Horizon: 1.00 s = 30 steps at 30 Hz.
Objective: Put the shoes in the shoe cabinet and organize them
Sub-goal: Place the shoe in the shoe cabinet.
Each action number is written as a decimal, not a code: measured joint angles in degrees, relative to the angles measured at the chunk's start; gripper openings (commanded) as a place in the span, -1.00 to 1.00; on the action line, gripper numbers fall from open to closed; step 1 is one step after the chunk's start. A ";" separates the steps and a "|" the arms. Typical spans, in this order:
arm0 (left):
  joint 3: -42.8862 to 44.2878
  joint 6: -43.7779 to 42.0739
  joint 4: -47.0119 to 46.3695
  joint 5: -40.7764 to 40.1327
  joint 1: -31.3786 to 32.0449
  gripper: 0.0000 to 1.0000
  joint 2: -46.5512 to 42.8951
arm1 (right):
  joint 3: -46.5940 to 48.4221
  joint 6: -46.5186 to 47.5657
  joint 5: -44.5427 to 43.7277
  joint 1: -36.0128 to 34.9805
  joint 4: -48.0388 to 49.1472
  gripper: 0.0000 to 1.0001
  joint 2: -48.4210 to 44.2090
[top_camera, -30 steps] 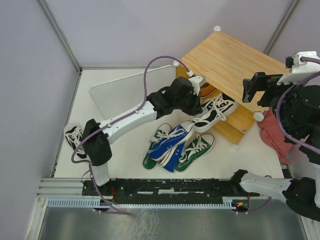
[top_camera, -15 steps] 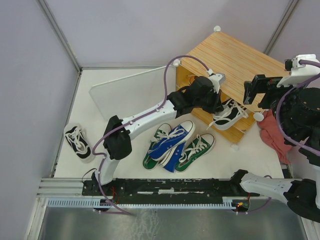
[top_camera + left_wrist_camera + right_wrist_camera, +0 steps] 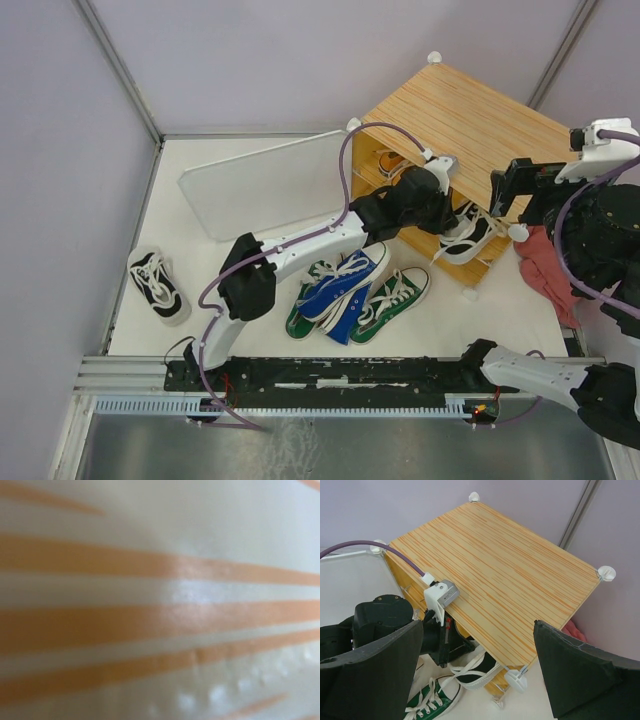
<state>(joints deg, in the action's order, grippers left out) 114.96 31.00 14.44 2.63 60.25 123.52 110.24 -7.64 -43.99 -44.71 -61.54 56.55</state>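
Note:
My left gripper (image 3: 447, 213) is shut on a black shoe (image 3: 466, 236) and holds it at the front opening of the wooden shoe cabinet (image 3: 470, 120), toe partly under the top panel. From the right wrist view the same black shoe (image 3: 487, 672) hangs with loose white laces below the cabinet's top (image 3: 505, 575). An orange shoe (image 3: 390, 163) sits inside. Blue shoes (image 3: 345, 285) and green shoes (image 3: 398, 298) lie piled on the floor in front. Another black shoe (image 3: 158, 285) lies far left. My right gripper (image 3: 477, 625) hovers open above the cabinet. The left wrist view shows only blurred striped wood.
The pale door panel (image 3: 265, 185) stands upright left of the cabinet. A red cloth (image 3: 545, 270) is bunched at the cabinet's right side. White corner knobs (image 3: 517, 679) stick out from the cabinet. Grey walls enclose the floor.
My left arm has swung right and forward, carrying the black shoe from in front of the cabinet into its lower opening. The right arm has stayed in place.

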 measured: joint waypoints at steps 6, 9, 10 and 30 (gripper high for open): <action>0.00 0.66 -0.98 -0.63 0.11 -0.50 0.55 | -1.79 -0.02 -0.04 0.00 -0.24 0.98 -0.48; 0.02 0.92 -2.23 -0.59 0.20 -0.19 0.83 | -2.38 -0.02 -0.04 0.00 -0.28 0.98 -0.52; 0.02 0.96 -2.47 -0.63 0.26 -0.13 0.85 | -2.40 -0.02 -0.04 0.00 -0.31 0.98 -0.52; -22.38 -0.22 -9.05 -1.16 0.72 0.98 -17.59 | -9.88 -2.64 7.85 0.00 -5.33 0.98 -1.84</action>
<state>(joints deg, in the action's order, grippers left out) 92.58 30.79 5.39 1.48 60.97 105.93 100.36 -10.28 -36.14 -44.71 -66.87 54.72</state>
